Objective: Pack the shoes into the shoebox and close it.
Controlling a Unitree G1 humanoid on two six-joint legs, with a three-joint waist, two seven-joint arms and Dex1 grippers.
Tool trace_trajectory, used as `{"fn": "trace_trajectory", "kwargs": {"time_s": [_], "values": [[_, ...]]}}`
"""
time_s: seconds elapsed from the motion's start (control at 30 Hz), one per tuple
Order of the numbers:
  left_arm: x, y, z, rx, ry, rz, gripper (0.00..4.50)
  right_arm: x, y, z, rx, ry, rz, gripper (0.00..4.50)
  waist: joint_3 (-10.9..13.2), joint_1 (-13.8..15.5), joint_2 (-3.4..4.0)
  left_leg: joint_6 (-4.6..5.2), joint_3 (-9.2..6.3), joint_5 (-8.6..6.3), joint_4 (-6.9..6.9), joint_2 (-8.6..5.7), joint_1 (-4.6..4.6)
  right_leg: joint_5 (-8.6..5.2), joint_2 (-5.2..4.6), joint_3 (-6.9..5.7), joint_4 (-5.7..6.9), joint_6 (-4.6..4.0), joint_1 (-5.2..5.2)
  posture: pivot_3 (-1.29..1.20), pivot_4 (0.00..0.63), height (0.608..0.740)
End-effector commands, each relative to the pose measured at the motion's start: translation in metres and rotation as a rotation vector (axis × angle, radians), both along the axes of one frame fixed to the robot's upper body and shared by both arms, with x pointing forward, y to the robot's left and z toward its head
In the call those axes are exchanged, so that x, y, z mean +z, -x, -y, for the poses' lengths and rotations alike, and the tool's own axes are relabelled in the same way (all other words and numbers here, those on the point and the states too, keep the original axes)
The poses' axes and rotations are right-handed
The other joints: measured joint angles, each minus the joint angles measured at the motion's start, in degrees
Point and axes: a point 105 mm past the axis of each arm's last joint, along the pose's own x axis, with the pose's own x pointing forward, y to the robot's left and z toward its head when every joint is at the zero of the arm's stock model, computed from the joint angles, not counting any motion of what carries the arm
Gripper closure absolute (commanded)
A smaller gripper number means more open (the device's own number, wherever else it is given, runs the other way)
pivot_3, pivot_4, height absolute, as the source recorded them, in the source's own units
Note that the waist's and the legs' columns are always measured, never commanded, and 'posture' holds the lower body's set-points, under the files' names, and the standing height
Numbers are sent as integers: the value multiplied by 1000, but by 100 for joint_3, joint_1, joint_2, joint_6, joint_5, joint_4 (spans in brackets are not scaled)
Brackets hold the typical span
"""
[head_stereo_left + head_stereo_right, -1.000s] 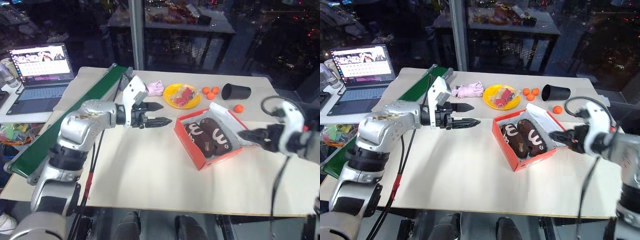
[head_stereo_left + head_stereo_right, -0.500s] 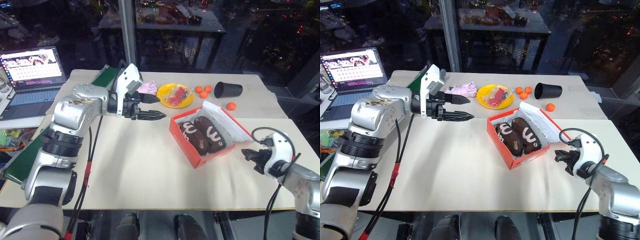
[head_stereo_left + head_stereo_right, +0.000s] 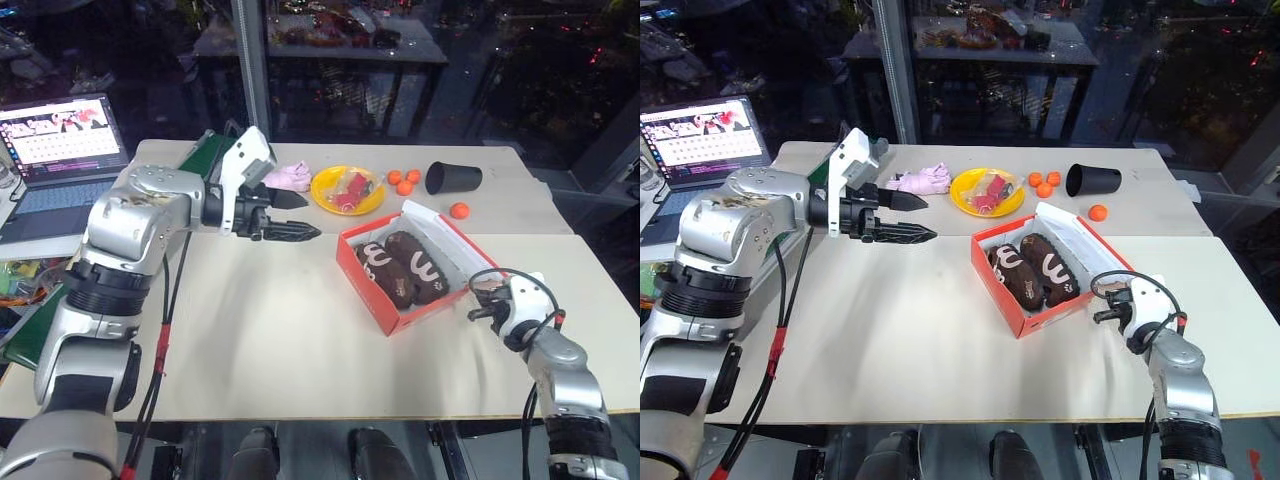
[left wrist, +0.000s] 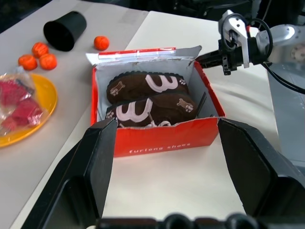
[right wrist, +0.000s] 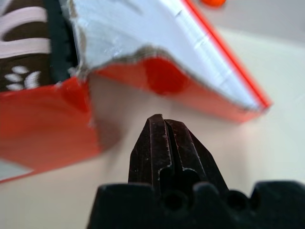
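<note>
**Shoes packed, lid still to close**

On the table [image 3: 300, 350] the shoebox [image 3: 395, 315] sits right of centre with its lid [image 3: 455, 252] hanging open on the side toward the right arm. Both shoes [image 3: 405, 268] lie side by side inside it, so the packing looks done; what is left, by my reading, is swinging the lid over and pressing it shut

The right claw [image 3: 480, 298] is low, just beside the box's right wall and under the open lid, its fingers pinched together on nothing. The left claw [image 3: 295, 215] hovers above the table well apart from the box, fingers spread and empty, near the yellow plate [image 3: 345, 190]

From the head views the lid's underside is visible. The right wrist view gives it closer up: the closed fingertips [image 5: 159, 138] point into the gap where the lid's white inner face meets the box corner, not yet touching. The left wrist view looks along its spread fingers [image 4: 95, 162] straight into the box, showing the shoes' cream marks and the printed front wall
</note>
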Motion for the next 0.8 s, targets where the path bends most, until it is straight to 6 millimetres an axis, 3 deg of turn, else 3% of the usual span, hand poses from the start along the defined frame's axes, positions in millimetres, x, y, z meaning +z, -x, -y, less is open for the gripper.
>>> {"fn": "trace_trajectory", "kwargs": {"time_s": [0.03, 0.23, 0.47, 0.8], "values": [[16, 3, 0, -5, 0, 56, 939, 29, -10, -6, 23, 57, 180, 4457, 2, 1, 3, 0, 0, 0, 0, 0, 0, 0, 0, 0, 1, 0, 0, 0, 150, 736], [20, 2, 2, -15, -7, 58, 939, 61, -13, -24, 78, 57, 357, 4457, 5, -1, 8, 0, 0, 0, -1, 0, 0, 1, 1, 0, 3, 1, 0, 0, 150, 736], [22, 1, 7, -34, -6, 58, 939, 83, -13, -50, 204, 193, 437, 4457, 8, -1, 12, 1, -1, 1, 0, 0, 1, 1, 1, 0, 7, 2, 0, 0, 150, 736], [21, -2, 9, -41, 2, 62, 939, 83, 1, -95, 452, 335, 387, 4457, 9, -1, 14, 1, -2, 1, 1, 1, 1, 0, 4, 1, 9, 1, 0, 0, 150, 736]]}}
